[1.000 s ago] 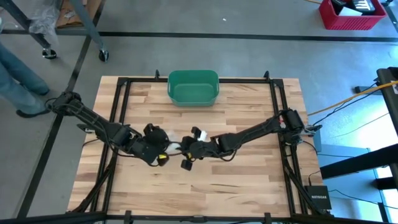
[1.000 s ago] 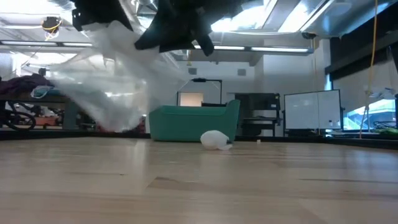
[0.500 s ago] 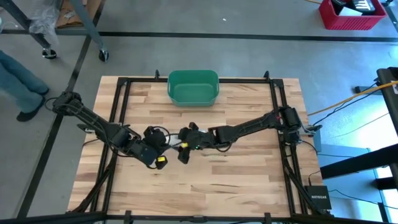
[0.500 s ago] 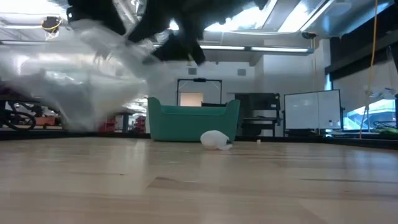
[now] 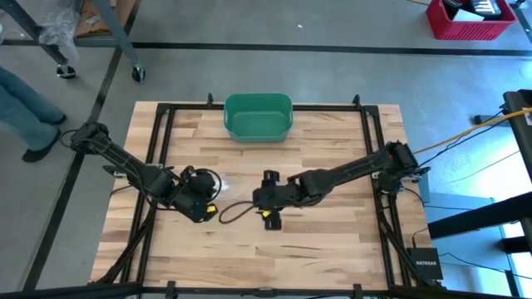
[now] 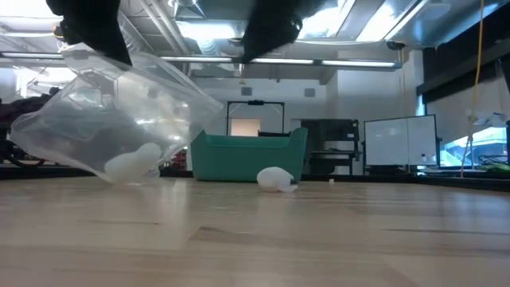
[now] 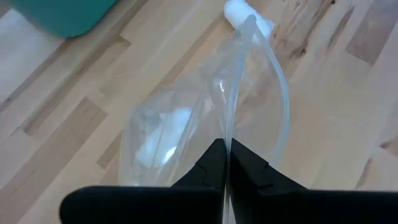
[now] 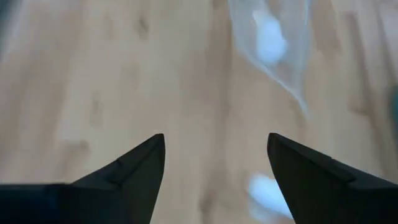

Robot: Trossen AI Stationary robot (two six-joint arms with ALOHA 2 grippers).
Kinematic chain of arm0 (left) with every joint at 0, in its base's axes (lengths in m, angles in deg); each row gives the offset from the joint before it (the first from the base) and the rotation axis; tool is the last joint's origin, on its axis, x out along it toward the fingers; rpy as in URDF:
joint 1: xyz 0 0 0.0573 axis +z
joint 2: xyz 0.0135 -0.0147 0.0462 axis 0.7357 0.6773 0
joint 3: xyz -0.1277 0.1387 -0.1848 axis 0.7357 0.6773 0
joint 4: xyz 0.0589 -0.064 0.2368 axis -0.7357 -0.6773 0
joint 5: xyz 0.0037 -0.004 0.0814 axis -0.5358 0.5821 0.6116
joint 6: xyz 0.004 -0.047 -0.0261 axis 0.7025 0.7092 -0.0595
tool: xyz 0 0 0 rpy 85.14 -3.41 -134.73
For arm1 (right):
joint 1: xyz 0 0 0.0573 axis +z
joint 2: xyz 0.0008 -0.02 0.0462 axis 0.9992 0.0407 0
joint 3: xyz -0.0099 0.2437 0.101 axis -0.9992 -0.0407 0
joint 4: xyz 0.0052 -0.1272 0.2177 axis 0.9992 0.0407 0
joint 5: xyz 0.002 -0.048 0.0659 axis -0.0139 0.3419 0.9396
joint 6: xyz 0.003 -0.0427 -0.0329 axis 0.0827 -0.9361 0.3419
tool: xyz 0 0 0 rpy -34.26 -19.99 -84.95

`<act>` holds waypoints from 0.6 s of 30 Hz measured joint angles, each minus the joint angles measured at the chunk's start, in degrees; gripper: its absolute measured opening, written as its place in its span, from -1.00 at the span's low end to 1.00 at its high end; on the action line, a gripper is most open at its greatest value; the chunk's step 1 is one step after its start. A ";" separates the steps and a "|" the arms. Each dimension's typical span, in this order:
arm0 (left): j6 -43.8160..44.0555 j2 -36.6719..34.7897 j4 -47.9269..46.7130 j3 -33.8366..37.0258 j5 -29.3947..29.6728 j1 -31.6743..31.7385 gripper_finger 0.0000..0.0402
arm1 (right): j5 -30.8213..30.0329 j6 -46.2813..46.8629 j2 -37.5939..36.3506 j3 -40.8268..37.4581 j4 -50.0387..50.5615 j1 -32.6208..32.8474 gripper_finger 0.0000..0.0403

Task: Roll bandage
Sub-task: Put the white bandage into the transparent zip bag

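A clear plastic bag [image 6: 119,119] hangs from my left gripper [image 7: 225,163], which is shut on it left of the table's middle [image 5: 202,198]. A white bandage roll [image 6: 131,163] lies in the bag's low end [image 7: 163,134]. Another white roll [image 6: 276,178] rests on the table beyond the bag [image 7: 245,14]. My right gripper [image 8: 216,163] is open with nothing between its fingers. It hovers above the table to the right of the bag [image 5: 259,201], facing the bag [image 8: 270,37]. My left gripper pinches the bag's upper edge [image 7: 227,134] between its two shut fingers, which slant down from the table's left. The bag hangs slack below and ahead of the fingers, the roll weighing down its low end. I cannot tell whether that end touches the table.
A green bin [image 5: 258,116] stands at the table's far edge, behind the loose roll. Black frame rails [image 5: 158,166] run along the table's left and right sides. A person's legs [image 5: 21,100] show on the floor at the far left.
My right gripper has opened and let go of the bag, then risen and drawn back toward the table's right edge. The bag, earlier stretched between both grippers, now hangs from my left gripper alone, with the roll settled in its low end.
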 joint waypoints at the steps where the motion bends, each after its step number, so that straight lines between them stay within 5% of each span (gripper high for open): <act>1: -0.12 0.00 -0.09 0.00 -0.01 0.00 -0.99 | -0.25 -1.36 0.00 -0.02 1.89 -0.47 0.41; 8: -0.18 0.00 -0.04 0.00 0.01 -0.61 -0.99 | 1.47 -16.00 0.55 -6.96 5.52 -5.82 0.41; 18: -0.25 0.00 -0.09 0.04 0.03 -1.64 -0.99 | 4.31 -36.97 1.47 -17.70 -4.48 -13.33 0.41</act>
